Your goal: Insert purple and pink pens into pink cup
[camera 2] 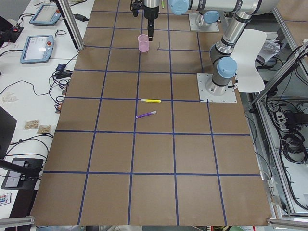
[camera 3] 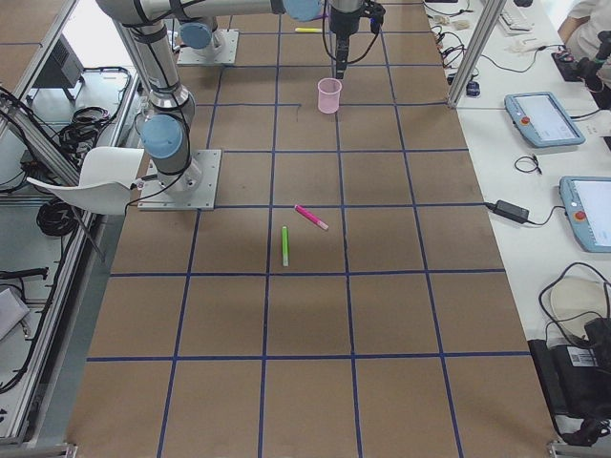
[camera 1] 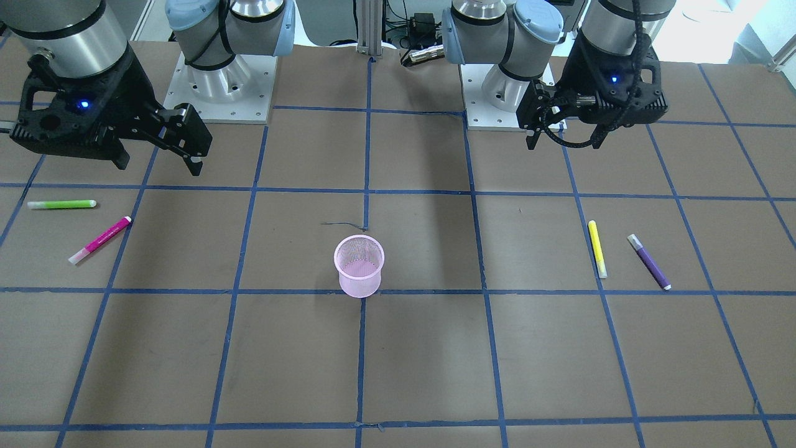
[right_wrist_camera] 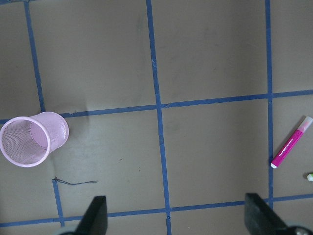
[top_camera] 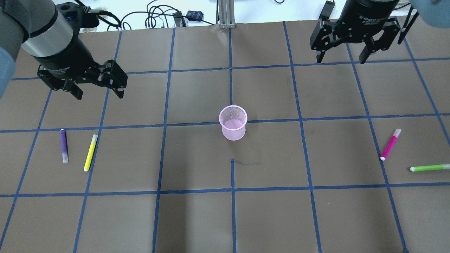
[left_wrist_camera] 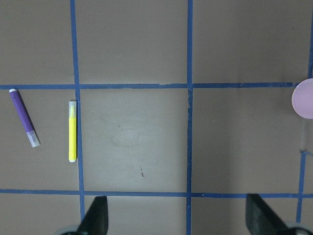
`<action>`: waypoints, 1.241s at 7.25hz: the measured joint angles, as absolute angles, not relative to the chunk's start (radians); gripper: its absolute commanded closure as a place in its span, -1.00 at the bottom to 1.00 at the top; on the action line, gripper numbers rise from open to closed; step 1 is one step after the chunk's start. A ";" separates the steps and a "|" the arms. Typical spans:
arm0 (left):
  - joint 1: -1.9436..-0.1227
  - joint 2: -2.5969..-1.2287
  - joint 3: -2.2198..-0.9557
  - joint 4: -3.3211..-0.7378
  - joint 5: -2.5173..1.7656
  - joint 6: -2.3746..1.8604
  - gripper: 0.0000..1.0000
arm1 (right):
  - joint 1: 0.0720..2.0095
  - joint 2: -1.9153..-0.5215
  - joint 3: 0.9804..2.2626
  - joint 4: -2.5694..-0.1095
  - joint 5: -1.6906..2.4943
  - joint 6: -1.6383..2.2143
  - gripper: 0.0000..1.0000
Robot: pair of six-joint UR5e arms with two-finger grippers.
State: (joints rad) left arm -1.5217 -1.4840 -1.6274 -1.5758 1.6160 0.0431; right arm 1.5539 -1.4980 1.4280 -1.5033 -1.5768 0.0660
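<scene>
Nearest the robot's side of the table [top_camera: 232, 218], four pens lie flat, two to each side. I judge this layout gives each arm one wanted pen and one decoy within its own reach. On the left, the purple pen [top_camera: 63, 146] lies just beside the yellow pen [top_camera: 90, 153], roughly parallel to it and not touching. On the right, the pink pen [top_camera: 390, 144] lies near the green pen [top_camera: 429, 168], the two at an angle and apart. That gap probably matters, since fingers can come down on either side of a barrel without nudging its neighbour. A little farther out, about midway between the two pairs, the pink cup [top_camera: 233, 123] stands upright by a crossing of the blue tape lines [top_camera: 197, 190]. Its mouth faces up and no pen is in it, and the central spot lets either arm reach it. Both tools hang above the table, well apart from the pens and the cup. The left gripper [top_camera: 99, 94] has its jaws spread wide and holds nothing, and the right gripper [top_camera: 340, 60] is likewise spread and empty. Each wrist view looks straight down, the left onto the purple and yellow pens, the right onto the cup and pink pen. That posture suits a descent from above. Neither wanted pen is picked up, so the task looks to be at its start.
</scene>
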 measured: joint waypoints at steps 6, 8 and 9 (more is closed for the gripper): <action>-1.500 -1.490 -1.630 -1.562 1.629 0.047 -1.00 | 1.542 -1.488 1.428 -1.487 -1.579 0.075 -1.00; -1.423 -1.496 -1.631 -1.548 1.633 0.043 -1.00 | 1.475 -1.481 1.430 -1.492 -1.584 0.077 -1.00; -1.366 -1.502 -1.632 -1.545 1.636 0.044 -1.00 | 1.409 -1.480 1.444 -1.489 -1.582 0.076 -1.00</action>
State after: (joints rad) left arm -1.3656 -1.5020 -1.6320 -1.5449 1.6356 0.0444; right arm 1.4087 -1.4796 1.4442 -1.4893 -1.5821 0.0764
